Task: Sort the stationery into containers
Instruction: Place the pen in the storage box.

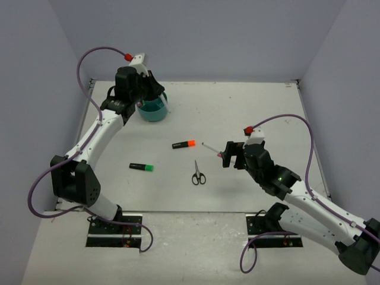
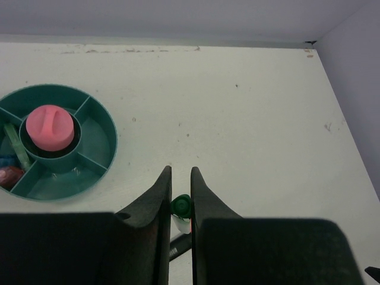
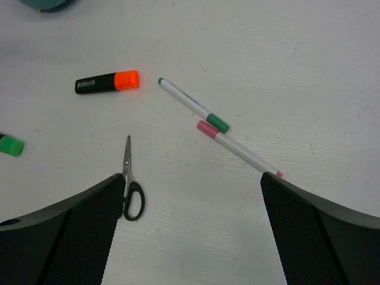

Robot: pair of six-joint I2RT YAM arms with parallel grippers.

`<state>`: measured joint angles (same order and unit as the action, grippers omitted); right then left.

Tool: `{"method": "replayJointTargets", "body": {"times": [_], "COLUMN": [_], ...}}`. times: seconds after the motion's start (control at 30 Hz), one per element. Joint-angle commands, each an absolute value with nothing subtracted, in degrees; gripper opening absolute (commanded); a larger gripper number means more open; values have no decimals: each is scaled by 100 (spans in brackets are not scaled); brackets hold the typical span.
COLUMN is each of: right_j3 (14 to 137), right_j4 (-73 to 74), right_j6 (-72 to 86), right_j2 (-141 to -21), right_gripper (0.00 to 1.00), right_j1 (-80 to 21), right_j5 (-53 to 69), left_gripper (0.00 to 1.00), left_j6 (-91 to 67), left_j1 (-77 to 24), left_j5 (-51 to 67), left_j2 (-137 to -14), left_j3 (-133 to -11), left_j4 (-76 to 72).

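You face a white table [image 1: 255, 107], faint scuffs along its far edge, plain pale-grey walls [image 1: 202, 35] on three sides, soft even light

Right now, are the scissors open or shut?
Shut. The scissors lie flat with both blades pressed together into one point.

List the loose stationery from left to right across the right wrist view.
Green-capped highlighter at the edge → black highlighter with orange cap → black-handled scissors → white pen with green cap → white pen with pink cap.
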<state>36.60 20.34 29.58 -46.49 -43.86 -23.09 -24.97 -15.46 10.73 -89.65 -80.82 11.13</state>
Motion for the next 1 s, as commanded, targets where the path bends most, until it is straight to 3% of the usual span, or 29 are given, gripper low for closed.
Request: {"method": "replayJointTargets", "body": {"times": [0.0, 0.6, 0.97], "right_j3": [3797, 3795, 3788], "right_j4": [1969, 1949, 1946], "right_j6": [3015, 3015, 3006], "right_j2": [-4658, -4685, -4658], "right_gripper": [99, 99, 99], "right_j1": [-4377, -4377, -4377], "right_j5": [-2417, -2406, -2354], "left_gripper": [0, 0, 0], "left_j6": [-2509, -2552, -2660], "left_j1": [-1608, -1600, -1320], "left_j5": [1052, 692, -263], "left_j2": [-8644, -8705, -9551], "left_j3": [-7871, -7984, -9315], "left_j4": [693, 684, 823]}}
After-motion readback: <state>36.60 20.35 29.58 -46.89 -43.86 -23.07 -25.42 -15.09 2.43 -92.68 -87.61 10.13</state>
